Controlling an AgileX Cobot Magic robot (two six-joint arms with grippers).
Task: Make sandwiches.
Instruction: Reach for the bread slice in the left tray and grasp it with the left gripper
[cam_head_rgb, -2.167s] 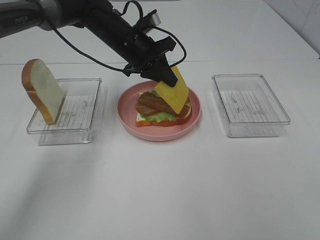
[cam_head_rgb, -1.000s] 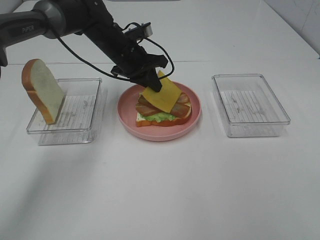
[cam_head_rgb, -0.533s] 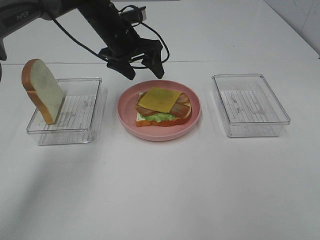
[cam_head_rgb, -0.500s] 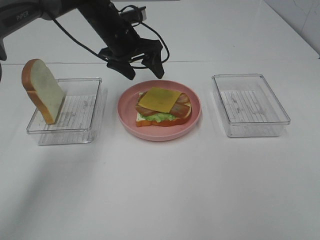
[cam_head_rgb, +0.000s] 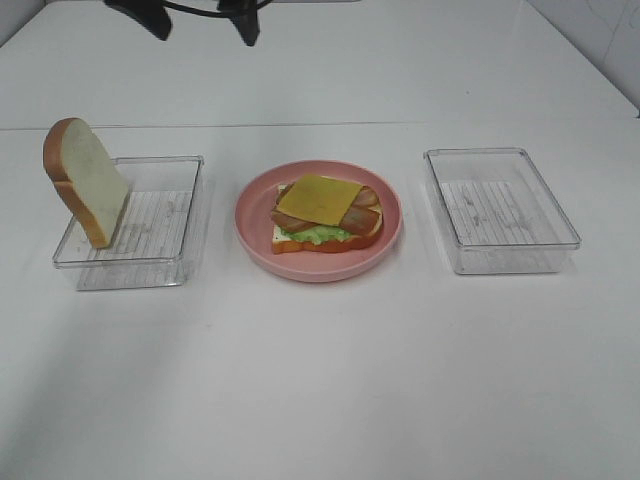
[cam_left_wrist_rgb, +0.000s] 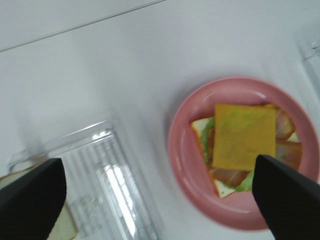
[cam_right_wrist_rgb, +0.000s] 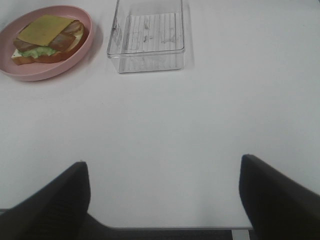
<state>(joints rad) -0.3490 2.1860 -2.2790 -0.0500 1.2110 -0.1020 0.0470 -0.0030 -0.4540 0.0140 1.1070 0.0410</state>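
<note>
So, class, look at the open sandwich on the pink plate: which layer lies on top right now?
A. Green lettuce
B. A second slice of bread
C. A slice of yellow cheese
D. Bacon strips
C: the yellow cheese slice lies flat on top of the stack on the pink plate, with bacon and lettuce showing beneath it; the only other bread slice leans in the left tray.

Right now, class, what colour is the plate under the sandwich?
Pink. The plate shows best in the exterior high view.
</note>
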